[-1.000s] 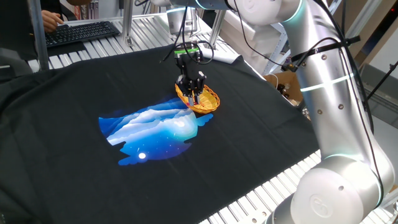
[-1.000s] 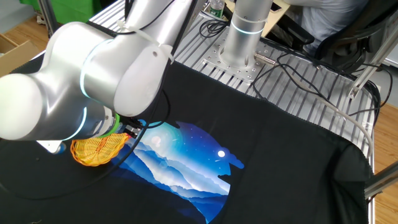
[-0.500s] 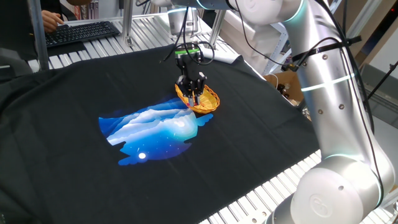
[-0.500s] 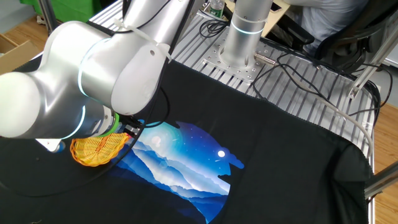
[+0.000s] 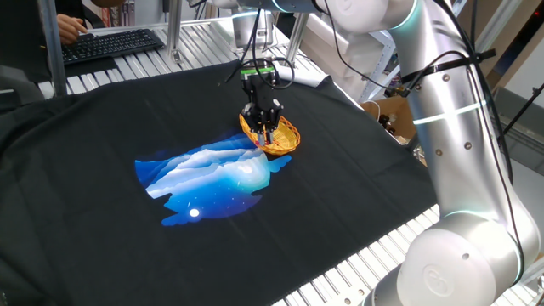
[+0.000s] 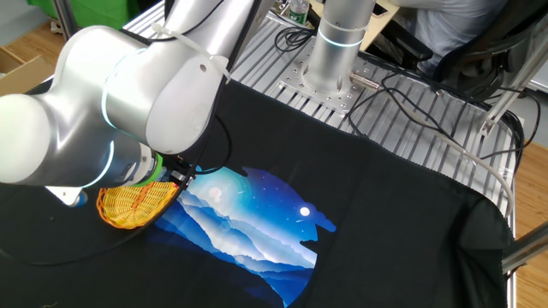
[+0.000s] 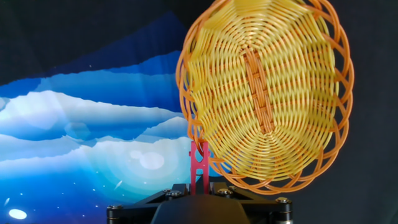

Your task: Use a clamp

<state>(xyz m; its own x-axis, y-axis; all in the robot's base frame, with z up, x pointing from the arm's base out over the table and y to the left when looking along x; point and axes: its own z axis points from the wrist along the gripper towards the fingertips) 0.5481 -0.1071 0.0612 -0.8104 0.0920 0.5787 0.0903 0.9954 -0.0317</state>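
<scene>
The gripper (image 5: pixel 264 129) hangs low over the near rim of the woven yellow basket (image 5: pixel 285 136), and in the hand view a small red-pink clamp (image 7: pixel 199 167) stands straight up out of the jaws, pinched between them. Its tip sits right against the basket's orange rim, where the weave meets the cloth; whether it already bites the rim I can't say from here.

My read: this is the clamping step itself, with the clamp brought to the basket's edge. The next move calls for care, easing the clamp's mouth over the rim or the fabric just ahead of the jaws, then letting go without dragging the light basket, which looks likely to slide or tip.

Under the jaws lies a black T-shirt (image 5: pixel 102 221) spread across the worktop, its blue-and-white mountain print (image 5: pixel 212 174) running off to one side of the jaws. The slatted aluminium worktop (image 6: pixel 402 128) shows past the cloth. Beyond the jaws in one fixed view there's a keyboard (image 5: pixel 110 44) with a person's hand (image 5: pixel 70 27) at it, and a cardboard box (image 5: pixel 393 119) off behind the arm.
</scene>
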